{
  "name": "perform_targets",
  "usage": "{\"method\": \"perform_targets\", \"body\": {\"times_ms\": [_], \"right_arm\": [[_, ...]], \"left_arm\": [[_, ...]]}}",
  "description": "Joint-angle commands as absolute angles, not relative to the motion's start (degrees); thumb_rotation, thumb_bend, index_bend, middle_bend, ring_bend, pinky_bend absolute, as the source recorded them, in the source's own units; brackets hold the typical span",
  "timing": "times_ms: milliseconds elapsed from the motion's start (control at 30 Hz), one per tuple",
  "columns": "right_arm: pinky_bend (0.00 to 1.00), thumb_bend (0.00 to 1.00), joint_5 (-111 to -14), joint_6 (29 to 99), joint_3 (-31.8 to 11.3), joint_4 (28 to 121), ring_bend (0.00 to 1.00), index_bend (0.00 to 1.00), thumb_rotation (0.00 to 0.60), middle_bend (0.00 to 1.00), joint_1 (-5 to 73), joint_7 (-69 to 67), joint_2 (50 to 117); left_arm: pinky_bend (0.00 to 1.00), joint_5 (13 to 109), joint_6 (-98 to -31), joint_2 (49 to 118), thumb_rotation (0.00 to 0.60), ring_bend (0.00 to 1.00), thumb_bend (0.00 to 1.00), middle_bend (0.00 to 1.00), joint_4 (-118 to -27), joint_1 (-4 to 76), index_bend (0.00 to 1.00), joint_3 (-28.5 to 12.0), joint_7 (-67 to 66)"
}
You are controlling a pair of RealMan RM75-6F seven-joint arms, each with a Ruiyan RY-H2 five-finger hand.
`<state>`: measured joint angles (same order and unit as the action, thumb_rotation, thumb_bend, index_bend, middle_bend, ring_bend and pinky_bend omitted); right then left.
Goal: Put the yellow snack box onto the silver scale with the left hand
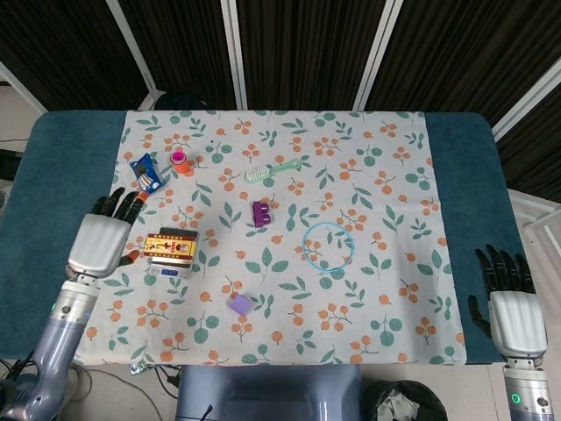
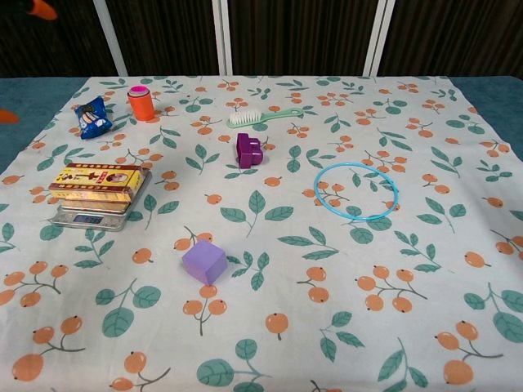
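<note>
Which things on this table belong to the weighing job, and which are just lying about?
Job: yellow snack box, silver scale, left hand.
Lying about: blue packet, orange cup, green brush, purple block, blue ring, lilac cube.

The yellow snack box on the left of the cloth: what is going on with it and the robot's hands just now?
The yellow snack box lies flat on the silver scale, so that step looks done. The left hand hangs open beside the scale, touching neither. The right hand is open at the table's far right edge, holding nothing.
</note>
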<state>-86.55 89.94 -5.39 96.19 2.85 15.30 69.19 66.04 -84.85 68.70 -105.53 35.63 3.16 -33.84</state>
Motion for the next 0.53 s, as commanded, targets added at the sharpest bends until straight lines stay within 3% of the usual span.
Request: {"method": "perform_targets", "body": {"times_ms": [33, 233, 533], "right_arm": [[0.03, 0.51, -86.9, 90.13, -5.28, 96.26, 0.06, 0.03, 0.6, 0.07, 2.8, 15.18, 69.04], [0.03, 0.51, -87.73, 89.66, -4.8, 96.13, 0.06, 0.03, 0.6, 0.07, 2.96, 14.4, 68.32], [0.03, 0.51, -87.62, 89.51, -4.72, 96.17, 0.06, 0.03, 0.6, 0.07, 2.93, 14.56, 68.26]], "left_arm": [[0.2, 73.26, -91.33, 67.28, 0.6, 0.08, 0.07, 0.15, -101.23, 26.81, 0.1, 8.71, -21.74], [0.14, 75.66, -95.16, 68.66, 0.6, 0.08, 0.07, 0.13, -93.99, 19.73, 0.1, 10.32, -10.14], [0.11, 78.25, -97.21, 69.17, 0.6, 0.05, 0.08, 0.11, -89.99, 16.14, 0.1, 8.59, -4.86]]}}
